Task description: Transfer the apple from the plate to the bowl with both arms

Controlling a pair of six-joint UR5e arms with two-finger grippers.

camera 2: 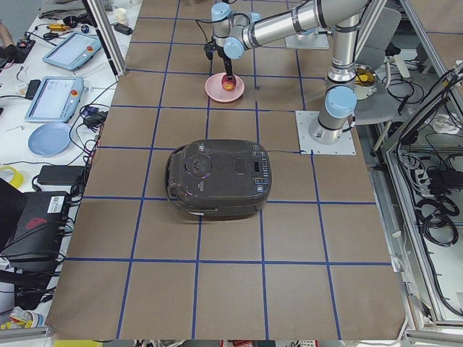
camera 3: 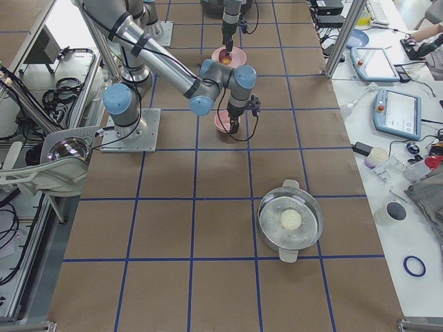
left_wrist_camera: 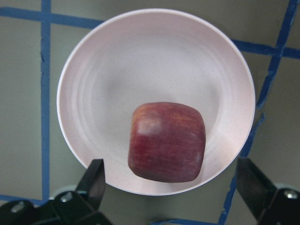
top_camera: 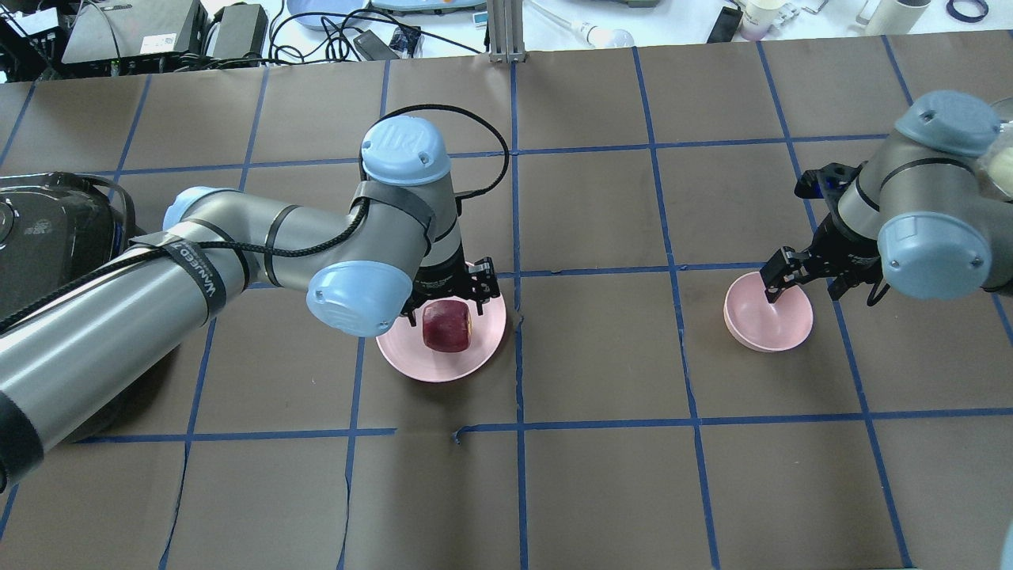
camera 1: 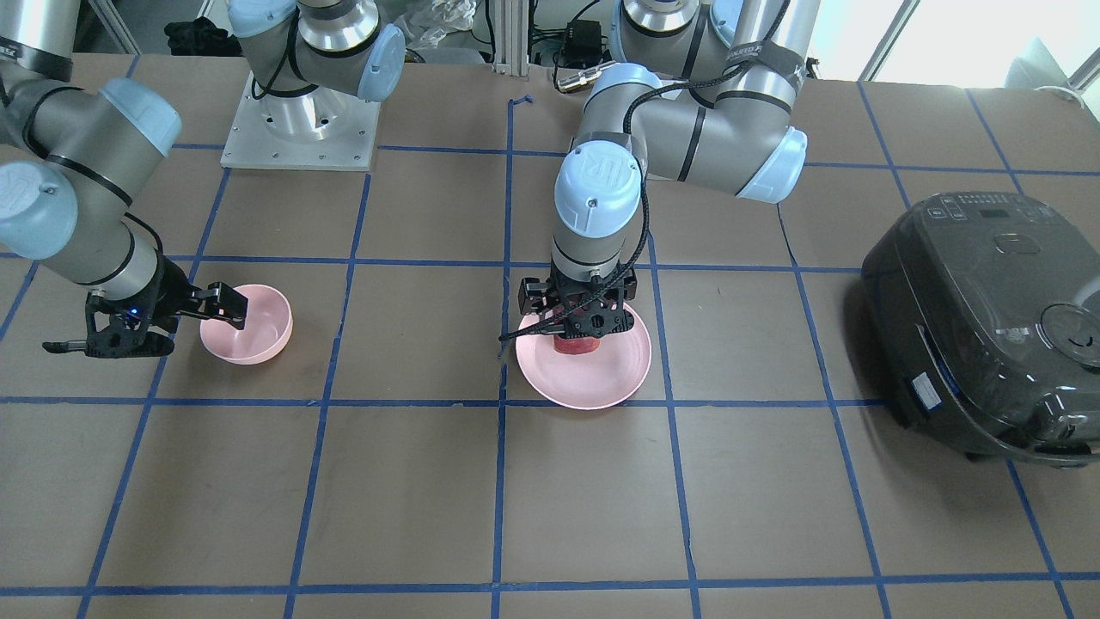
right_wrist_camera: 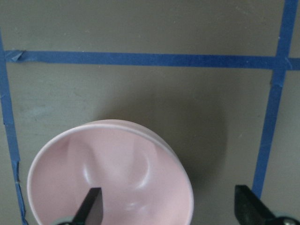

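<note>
Brown paper gridded with blue tape [top_camera: 696,419] covers the desk [top_camera: 601,491], and its nearest squares in the overhead view carry nothing of the task. Further in, left of the centre line, sits the plate [top_camera: 431,368] with the apple [top_camera: 445,325] on it, nearer one side of the rim than the middle. The left pincer [left_wrist_camera: 169,164] hangs directly over the fruit with its fingers spread wide, one on each side of the apple and neither touching it, so nothing is gripped. At about the same depth, well apart to the right, stands the bowl [top_camera: 772,324]. It has nothing in it, and the right pincer [right_wrist_camera: 167,189] is also spread wide across its wall, one finger over the inside and the other outside the rim. A dark rice cooker [top_camera: 47,229] sits off to the far left, and cables [top_camera: 316,32] lie beyond the desk's far edge. The step in hand looks like the approach to grasp. The next move probably calls for the left fingers to drop a little and close squarely on the apple's flat sides, because its rounded corners could slip out of a skewed grip. The apple would then need lifting straight up to clear the plate's rim. The right pincer seems placed to pinch the bowl's wall and steady it for the drop.
</note>
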